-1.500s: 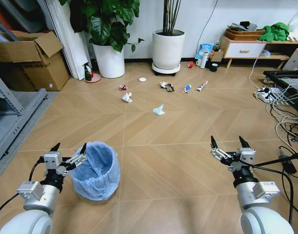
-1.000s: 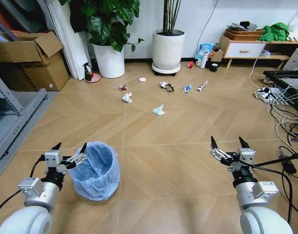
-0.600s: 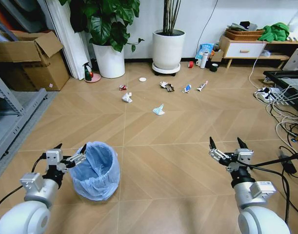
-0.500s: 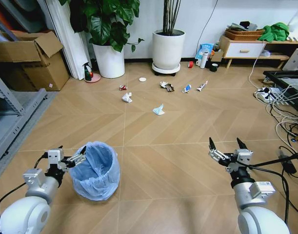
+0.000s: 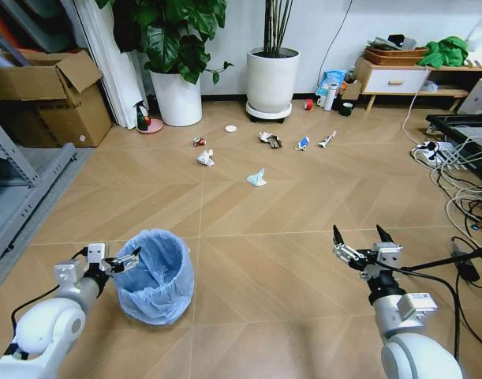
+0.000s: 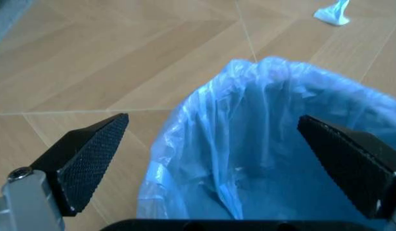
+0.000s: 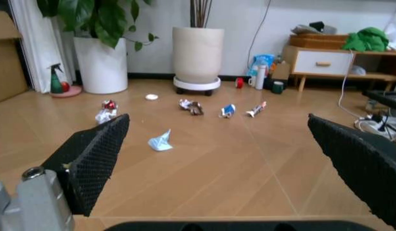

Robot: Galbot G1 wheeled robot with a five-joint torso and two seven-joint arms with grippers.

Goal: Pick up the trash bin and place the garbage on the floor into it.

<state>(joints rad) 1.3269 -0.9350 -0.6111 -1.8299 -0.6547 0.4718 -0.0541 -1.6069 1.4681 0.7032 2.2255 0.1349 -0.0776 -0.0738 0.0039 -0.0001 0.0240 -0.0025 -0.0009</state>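
Observation:
The trash bin [image 5: 155,276], lined with a crinkly light-blue bag, stands on the floor [image 5: 264,213] at the lower left. My left gripper [image 5: 113,259] is open at its left rim. The left wrist view shows the rim [image 6: 204,101] between the two spread fingers [image 6: 88,156]. The garbage lies far ahead: a white paper wad [image 5: 205,158], a red can [image 5: 199,142], a white disc [image 5: 230,129], a blue-white wrapper [image 5: 257,178] and a tube [image 5: 326,140]. My right gripper [image 5: 357,237] hangs open and empty at the lower right, facing the litter [image 7: 161,141].
Two large white plant pots [image 5: 177,99] [image 5: 272,79] stand at the back wall. A cardboard box [image 5: 51,95] and a grey rack [image 5: 20,197] line the left side. Cables [image 5: 453,181] and a power strip lie at the right. Bottles and a mug [image 5: 331,95] stand by a low cabinet.
My left arm has dropped lower, bringing its open gripper down to the bin's rim. The right gripper has drifted slightly left. The bin and the litter have not moved.

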